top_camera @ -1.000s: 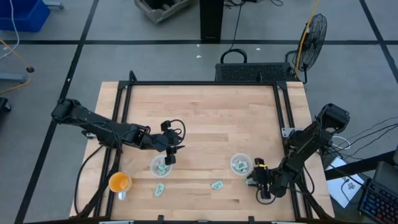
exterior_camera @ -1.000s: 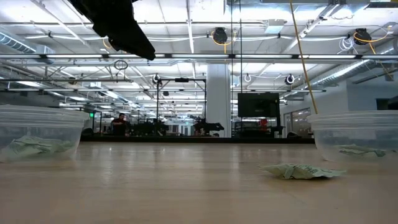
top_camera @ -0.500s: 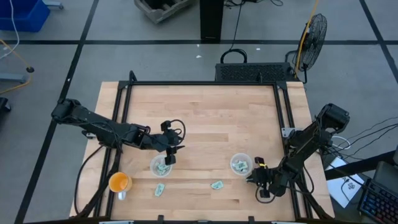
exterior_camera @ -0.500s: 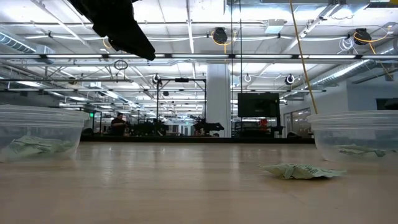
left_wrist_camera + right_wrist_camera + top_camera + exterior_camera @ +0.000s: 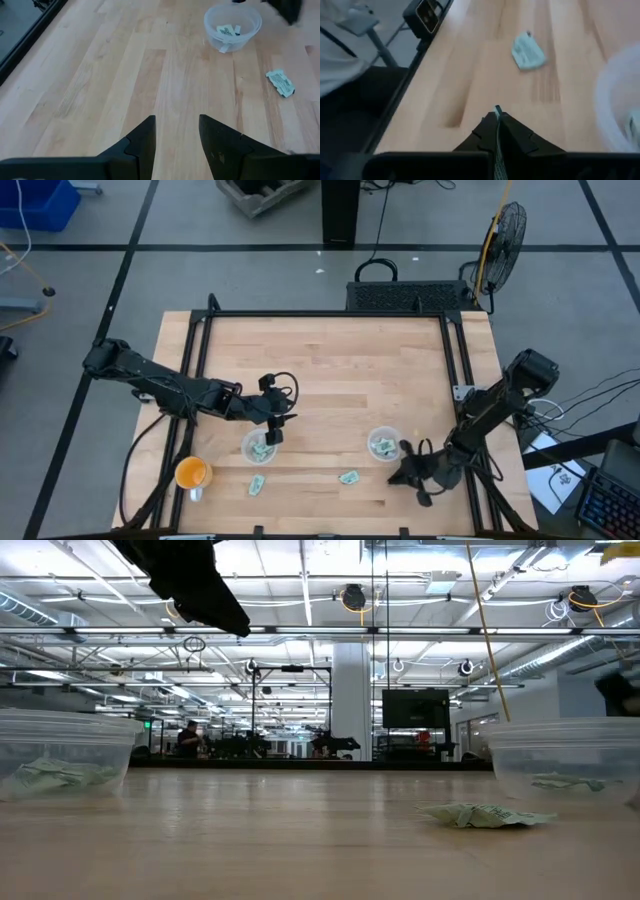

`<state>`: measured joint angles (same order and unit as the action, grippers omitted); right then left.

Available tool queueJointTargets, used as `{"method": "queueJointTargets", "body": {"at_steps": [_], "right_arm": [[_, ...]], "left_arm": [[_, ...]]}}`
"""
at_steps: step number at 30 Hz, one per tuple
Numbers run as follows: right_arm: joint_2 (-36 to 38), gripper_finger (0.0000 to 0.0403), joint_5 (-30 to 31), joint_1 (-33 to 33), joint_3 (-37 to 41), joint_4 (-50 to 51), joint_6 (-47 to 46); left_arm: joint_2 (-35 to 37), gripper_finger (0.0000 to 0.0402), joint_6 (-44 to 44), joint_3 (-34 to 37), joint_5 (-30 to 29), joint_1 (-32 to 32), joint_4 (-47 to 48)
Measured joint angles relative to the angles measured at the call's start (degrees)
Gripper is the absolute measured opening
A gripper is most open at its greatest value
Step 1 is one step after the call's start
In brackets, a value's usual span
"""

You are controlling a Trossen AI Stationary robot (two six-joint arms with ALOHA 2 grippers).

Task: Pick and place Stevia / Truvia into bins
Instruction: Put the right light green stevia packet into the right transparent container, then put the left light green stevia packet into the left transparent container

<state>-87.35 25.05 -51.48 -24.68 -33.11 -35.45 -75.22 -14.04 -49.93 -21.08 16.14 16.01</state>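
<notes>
Two clear cups serve as bins: the left bin (image 5: 258,448) and the right bin (image 5: 383,443), each with pale green Stevia packets inside. One loose packet (image 5: 348,477) lies flat on the wood between them, and another (image 5: 257,484) lies near the left bin. My left gripper (image 5: 272,432) hovers open over the left bin's far rim with nothing between its fingers (image 5: 175,131). My right gripper (image 5: 394,477) is near the front edge beside the right bin, pointing toward the table's left, and is shut on a thin pale green packet (image 5: 497,125). My right gripper pinches a Stevia packet between its two fingers. The packet shows edge-on as a thin pale strip, and its end (image 5: 497,108) pokes just past the fingertips. The fingers point toward the table's left, slanting down. Which part of the packet they are on is hidden by the fingers.
An orange cup (image 5: 191,473) stands at the front left corner. A black frame rail (image 5: 200,360) runs round the table top. In the right wrist view the loose packet (image 5: 527,52) lies ahead of the fingers and the right bin's wall (image 5: 622,95) is close beside them.
My right gripper has shut and swung round, moving from the right bin's right side toward the table's left and near edge. It now points toward the table's left. The right bin has slid slightly toward the table's left.
</notes>
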Motion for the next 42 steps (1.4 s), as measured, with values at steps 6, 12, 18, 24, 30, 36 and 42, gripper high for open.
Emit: {"method": "queueJointTargets", "body": {"at_steps": [6,12,18,24,30,36,42], "right_arm": [[1.71,0.0008,-0.58,4.2,-5.88,-0.25,13.91],[8.26,0.0008,10.31,6.46,-7.99,15.71,24.56],[10.02,0.0008,10.98,13.69,-7.7,36.25,5.86],[7.58,0.0024,1.66,18.61,-7.62,34.29,11.31],[8.35,0.0066,1.55,21.16,-7.62,31.84,11.98],[8.35,0.0108,-6.21,22.98,-7.62,30.69,11.0],[8.35,0.012,-5.57,23.56,-7.62,20.98,11.31]], "left_arm": [[0.0,0.0157,0.02,0.0,0.0,0.0,0.0],[0.0,0.0157,0.89,0.0,0.0,0.0,0.02],[0.0,0.0157,-0.62,0.0,0.02,0.0,0.02],[-0.01,0.0157,-0.36,0.0,0.0,0.0,-0.01],[-0.02,0.0157,-0.02,0.0,0.02,0.0,0.15],[-0.02,0.0157,0.23,0.0,0.01,0.0,0.08],[-0.02,0.0157,-1.85,0.0,0.13,0.0,-0.02]]}}
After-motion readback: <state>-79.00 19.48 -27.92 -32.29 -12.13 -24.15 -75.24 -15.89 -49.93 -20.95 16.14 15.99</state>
